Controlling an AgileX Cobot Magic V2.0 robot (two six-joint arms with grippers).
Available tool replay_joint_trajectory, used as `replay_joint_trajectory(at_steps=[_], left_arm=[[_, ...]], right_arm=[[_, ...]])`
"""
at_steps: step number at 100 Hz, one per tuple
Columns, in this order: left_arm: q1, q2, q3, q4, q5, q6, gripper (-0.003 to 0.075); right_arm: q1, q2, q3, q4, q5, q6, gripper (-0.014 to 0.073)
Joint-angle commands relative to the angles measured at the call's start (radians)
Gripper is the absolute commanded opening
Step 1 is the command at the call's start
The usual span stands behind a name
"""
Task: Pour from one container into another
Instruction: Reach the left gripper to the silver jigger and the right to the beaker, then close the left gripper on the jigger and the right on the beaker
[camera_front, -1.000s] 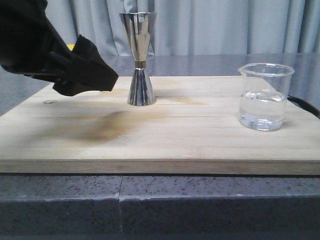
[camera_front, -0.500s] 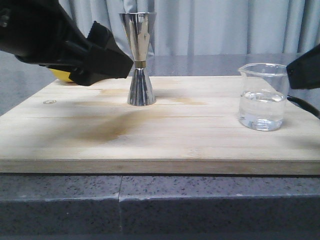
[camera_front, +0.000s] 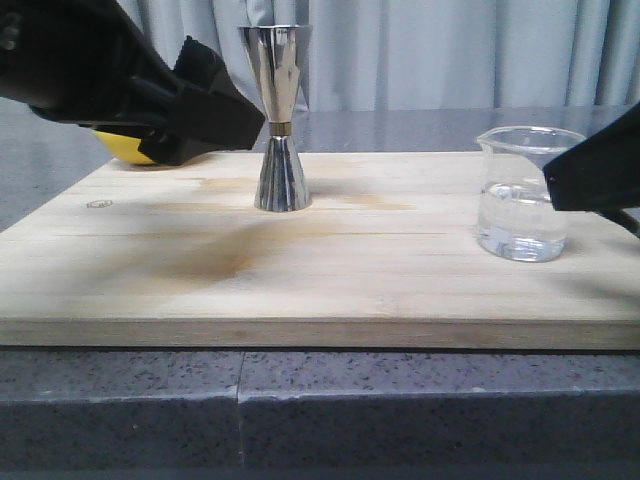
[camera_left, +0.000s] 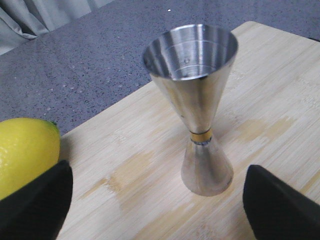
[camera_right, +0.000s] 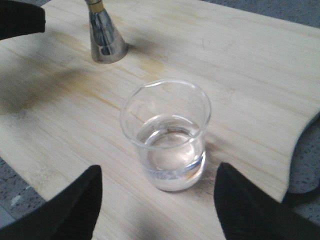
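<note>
Closing in on both vessels, we find each tool spread wide and holding nothing. Our right tool (camera_right: 157, 210) has come in from the right edge since a little earlier, when it was out of the front view; the front view now puts its dark finger across the beaker's right side, and the right wrist view shows the two fingers flanking the beaker (camera_right: 167, 135) with gaps on both sides, not touching. Our left tool (camera_left: 155, 205) has crept a little nearer the jigger (camera_left: 195, 105), fingers either side of it and apart from it, the tip level with the gold waist band in the front view. Beaker stands upright on the right part of the wooden board (camera_front: 330, 290), a little over half full of clear liquid; jigger stands upright toward the board's back, left of centre, its top cup looking empty. A lemon (camera_left: 25, 155) lies just behind the left tool. Board rests on the grey tabletop (camera_front: 320, 400). We judge both arms are in pre-grasp; closing comes next, pouring not yet begun.
</note>
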Motion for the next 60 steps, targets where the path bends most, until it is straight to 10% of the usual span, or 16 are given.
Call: replay_joint_trajectory(at_steps=[1,60], left_arm=[[-0.008,-0.02,-0.031,-0.001,-0.066,-0.008,0.0631],[-0.008,-0.011,-0.031,-0.001,-0.066,-0.008,0.0608]], right_arm=[[0.016,0.015,-0.021,0.027,-0.07,-0.013,0.0407],[0.334,0.156,-0.021,0.122,-0.432,-0.011,0.0407]])
